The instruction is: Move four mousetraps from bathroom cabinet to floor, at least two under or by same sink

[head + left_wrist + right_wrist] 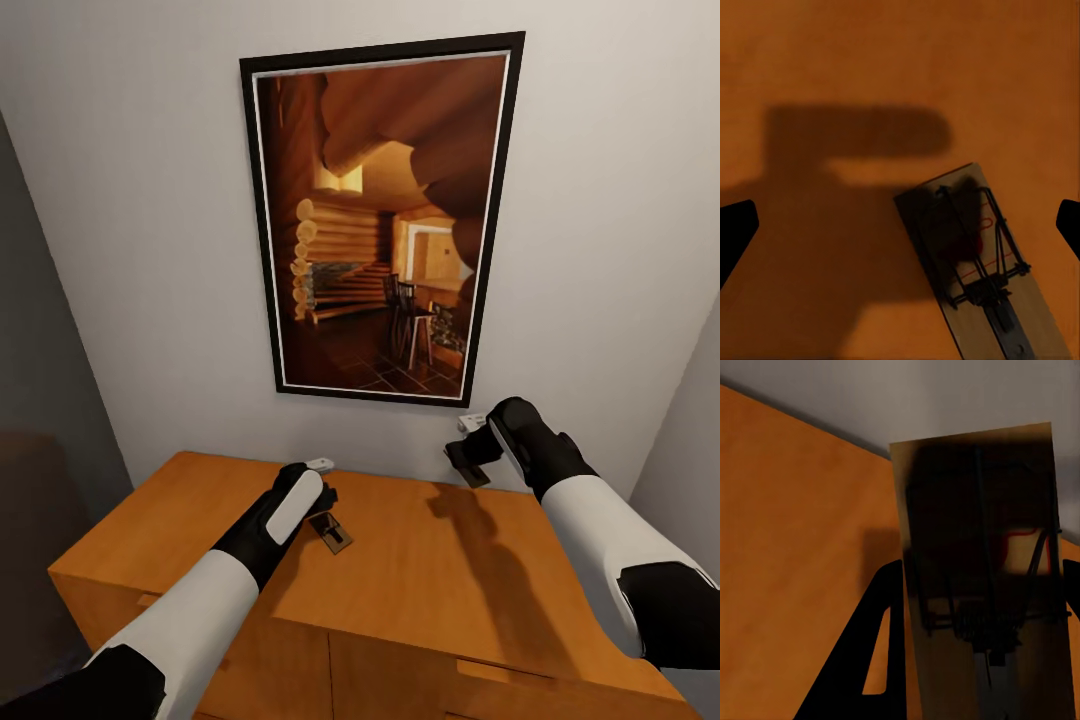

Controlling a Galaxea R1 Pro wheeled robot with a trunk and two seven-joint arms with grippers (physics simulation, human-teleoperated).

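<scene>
Left end effector (322,497) hovers open above one mousetrap (331,531) lying flat on the cabinet (420,560) top. Right end effector (470,452) is raised near the wall, gripping a second mousetrap (982,577) between its fingers. Framed cabin picture (380,215) hangs behind.

Left gripper (322,505) jaws spread; right gripper (468,450) jaws clamped, raised.

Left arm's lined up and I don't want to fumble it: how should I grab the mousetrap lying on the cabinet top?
Come straight down with the left pincer open. The mousetrap lies flat on the cabinet, so pinch its two long edges across the narrow width, keeping off the wire.
</scene>
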